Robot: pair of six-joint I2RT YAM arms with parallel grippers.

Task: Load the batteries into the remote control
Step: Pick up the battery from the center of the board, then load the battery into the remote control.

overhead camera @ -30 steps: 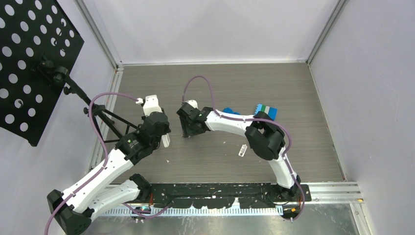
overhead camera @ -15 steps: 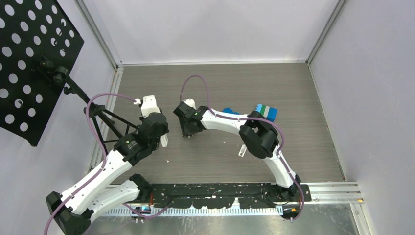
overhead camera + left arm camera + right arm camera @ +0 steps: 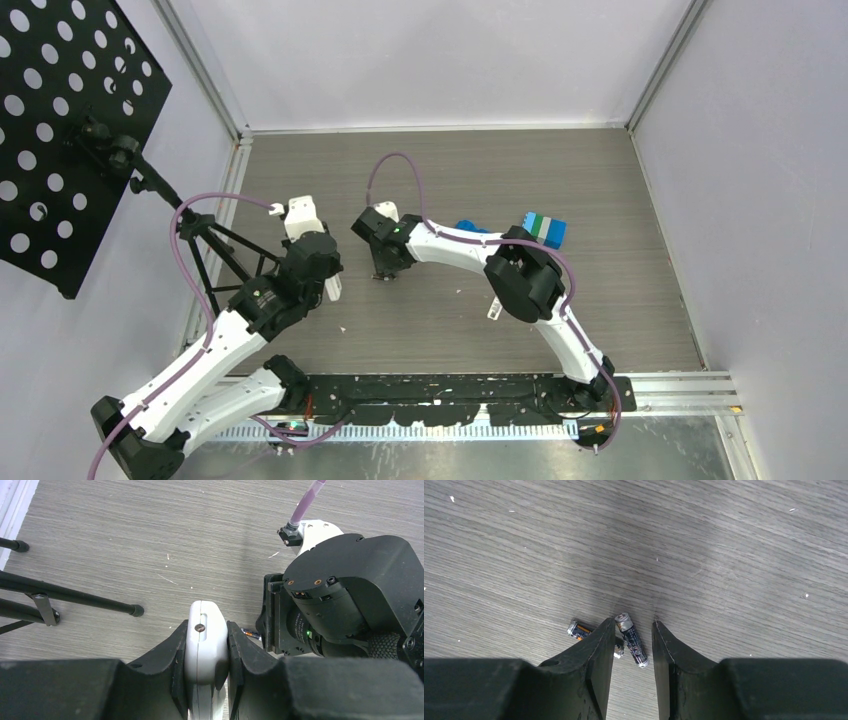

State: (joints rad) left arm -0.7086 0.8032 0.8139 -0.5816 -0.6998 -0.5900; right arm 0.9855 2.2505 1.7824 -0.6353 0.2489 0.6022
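Dark green-black cylindrical battery (image 3: 633, 642) w/ metal end caps lies flat on the grey wood-grain tabletop (image 3: 724, 555), right btwn the two black fingers of the right gripper (image 3: 632, 623). We see that claw partly open and straddling it: the battery sits close to one finger, w/ a gap to the other, so it isn't clamped. Just beside, outside that finger, lies a second short battery w/ an orange band (image 3: 579, 629). A small metallic end pokes out by the same finger, mostly hidden, so we can't tell what it is.

Left gripper (image 3: 206, 626) is closed tight on a smooth white plastic remote (image 3: 205, 647), held on edge, rounded end out, small screw showing. It hangs near the right gripper, apart from it.

Further out: thin black tripod legs (image 3: 70, 597) by the left arm, a small clear-white plastic piece (image 3: 493, 312) and a blue-green block (image 3: 545, 228) near the right arm's elbow.
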